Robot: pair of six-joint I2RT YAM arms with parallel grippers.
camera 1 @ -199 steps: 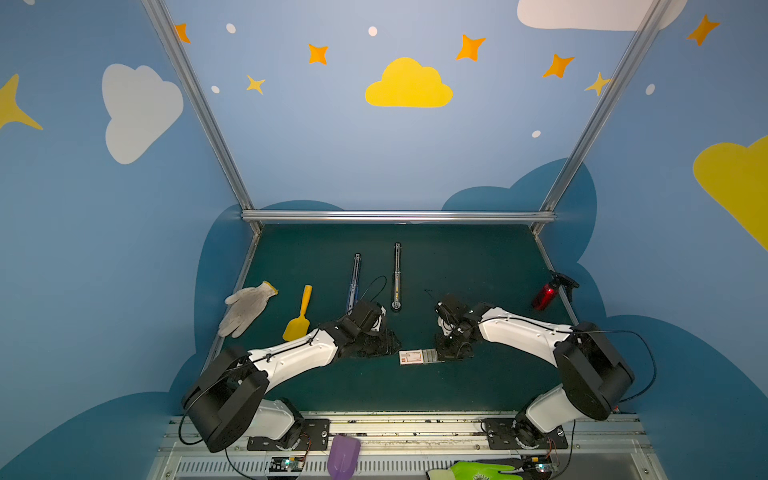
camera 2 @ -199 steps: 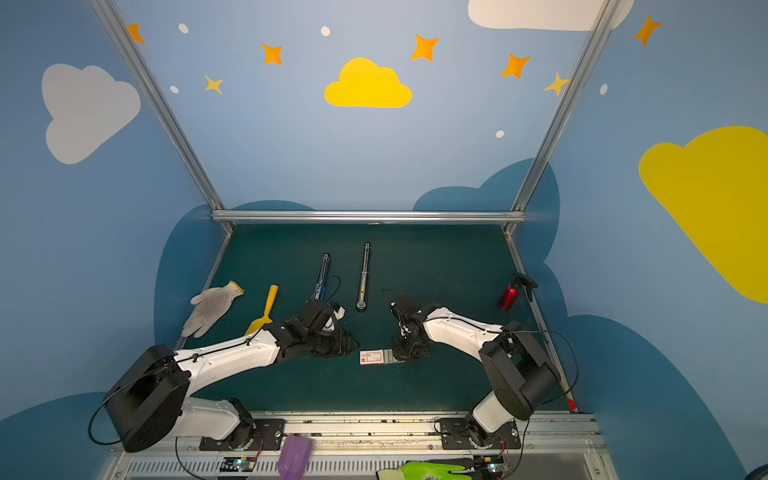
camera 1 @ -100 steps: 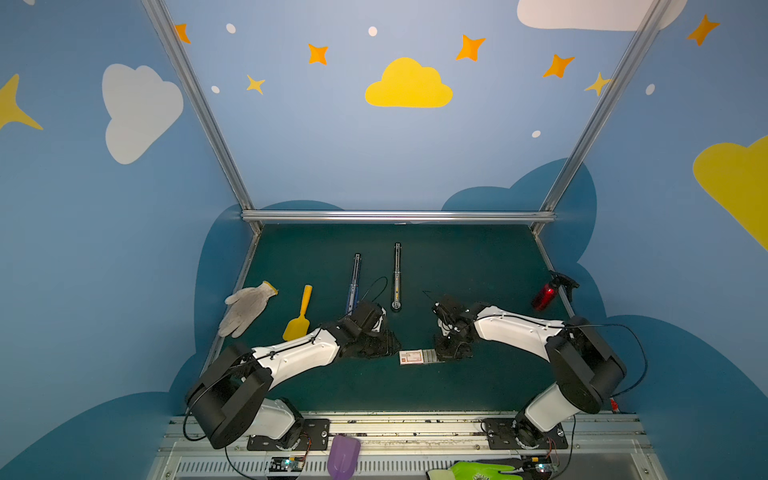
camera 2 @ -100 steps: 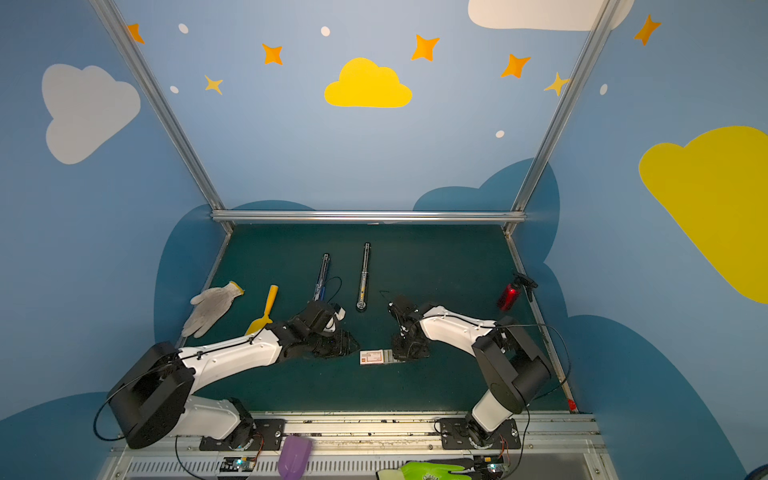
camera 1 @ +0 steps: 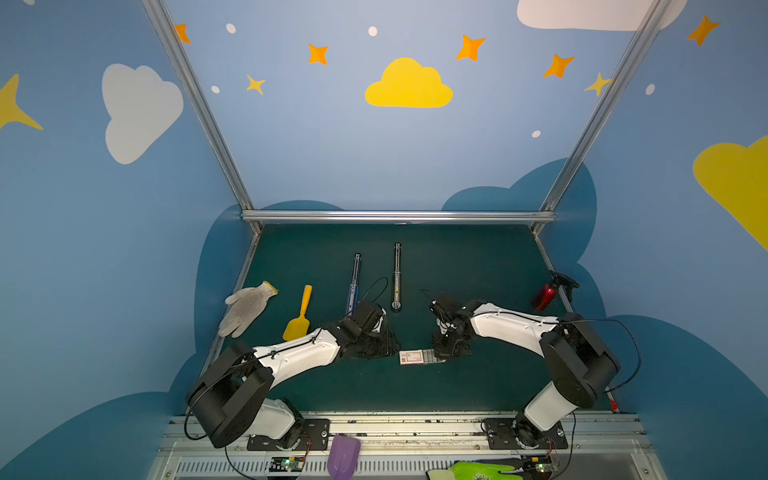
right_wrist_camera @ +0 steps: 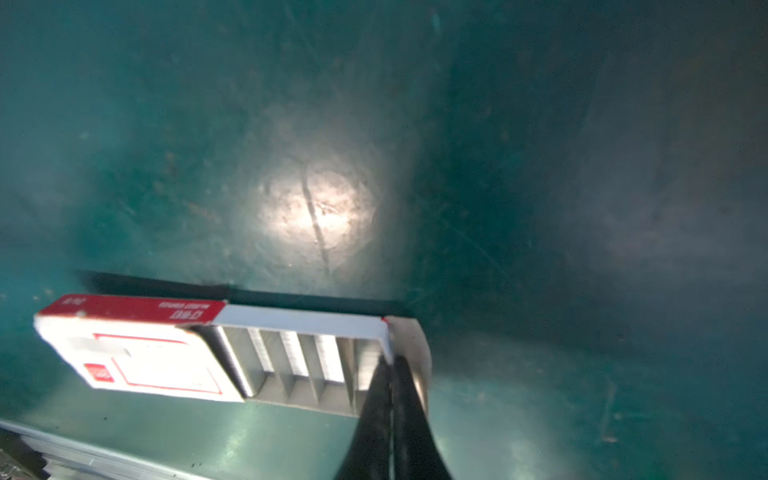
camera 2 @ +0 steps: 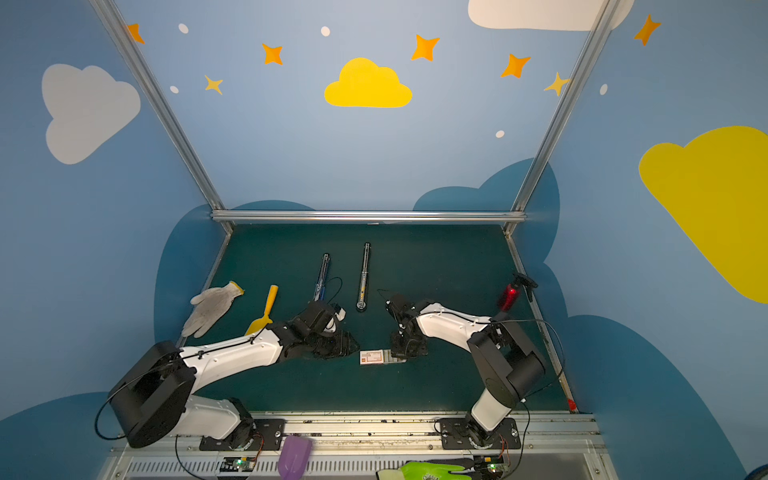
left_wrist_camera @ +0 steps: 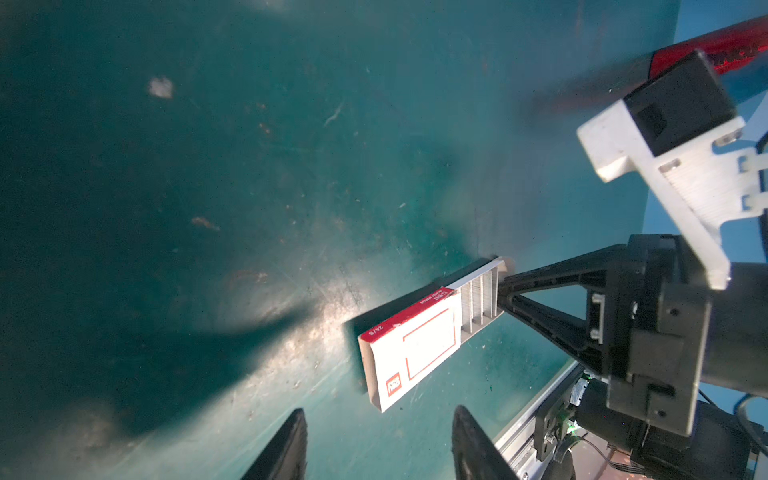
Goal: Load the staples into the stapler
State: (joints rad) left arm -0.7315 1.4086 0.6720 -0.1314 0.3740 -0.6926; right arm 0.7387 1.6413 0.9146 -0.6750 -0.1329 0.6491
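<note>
Past the front rail, where a purple scoop (camera 1: 343, 457) and a green glove (camera 1: 478, 471) lie, both arms stretch low from their bases and angle inward over the green mat (camera 1: 374, 390), wrists tipped down toward its middle. Between them the white staple box (camera 1: 413, 357) with its red mark lies flat near the mat's front. Its drawer (right_wrist_camera: 299, 320) is slid partly out toward the right arm, baring grey rows of staples (right_wrist_camera: 293, 353). The right gripper (right_wrist_camera: 390, 386) has its jaws pressed together, tips at the drawer's outer end wall; whether they pinch that wall cannot be told. The left gripper (left_wrist_camera: 380, 440) hangs just short of the box's closed end, jaws about half apart and empty. Farther back lie a yellow scoop (camera 1: 298, 320) and a white knit glove (camera 1: 245, 307) at left, a blue-handled bar (camera 1: 354, 282) beside a silver bar (camera 1: 397, 276), and a red spray bottle (camera 1: 546, 293) at the right edge.
</note>
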